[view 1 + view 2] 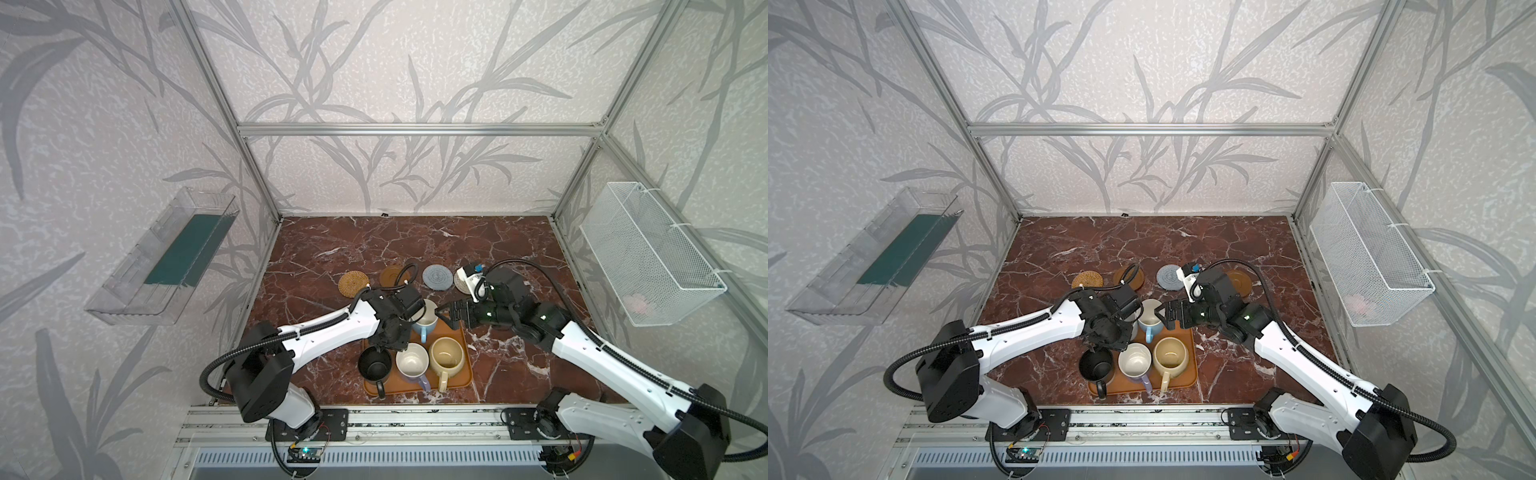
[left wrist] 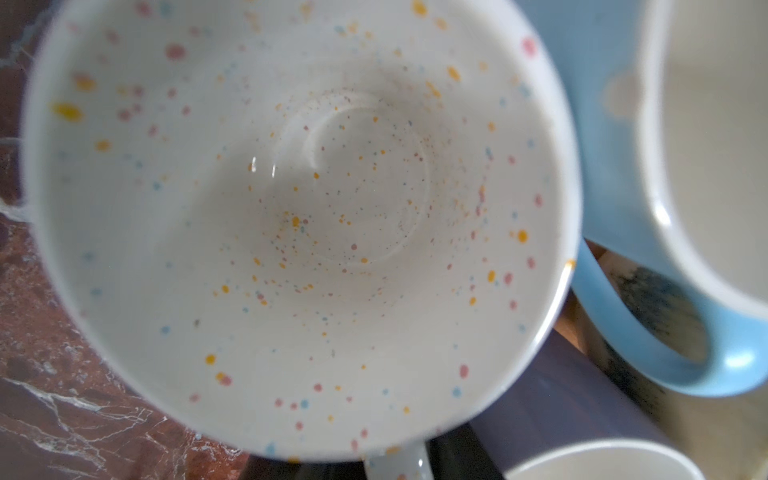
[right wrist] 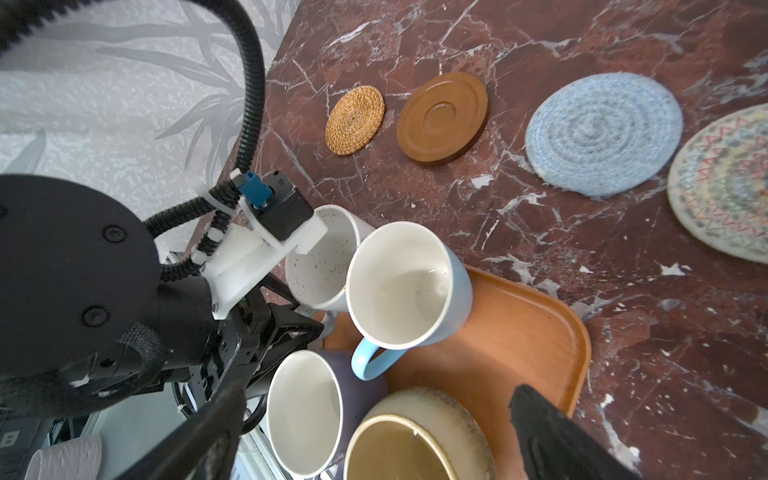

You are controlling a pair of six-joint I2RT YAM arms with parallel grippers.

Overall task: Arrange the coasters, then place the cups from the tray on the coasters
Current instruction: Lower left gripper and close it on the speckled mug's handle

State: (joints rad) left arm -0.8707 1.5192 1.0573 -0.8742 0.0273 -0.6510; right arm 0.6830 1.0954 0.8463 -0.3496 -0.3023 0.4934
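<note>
**A:** Nearest us, the black cup, the lavender cup and the yellow cup stand in a row on the tray, handles toward us. Just behind them the left gripper sits over the white cup at the tray's far left corner.

**B:** Is it gripping the handle?

**A:** We cannot tell. The arm hides the jaws in both top views, and the wrist view shows only that the handle is between the jaws. We judge this to be the pick-up of that cup.

**B:** Then we want a firm hold first and a straight lift. The blue cup stands just beside it, perhaps touching.

**A:** Agreed. The right gripper, spread wide and empty, hangs just beside the blue cup's rim. We should hold it there until the white cup is clear.

**B:** Edges?

**A:** The tray's low rim comes first, so we rise above it before travelling.

**B:** And farther out?

**A:** The coasters lie in a row, all bare: tan woven, brown, grey-blue, patterned cream, and a second brown one partly behind the right arm.

**B:** The tan one is the easy reach for the left arm.

**A:** Yes, though the arm's cable loops above the first brown coaster. Beyond the row the table lies open to the back wall.
</note>
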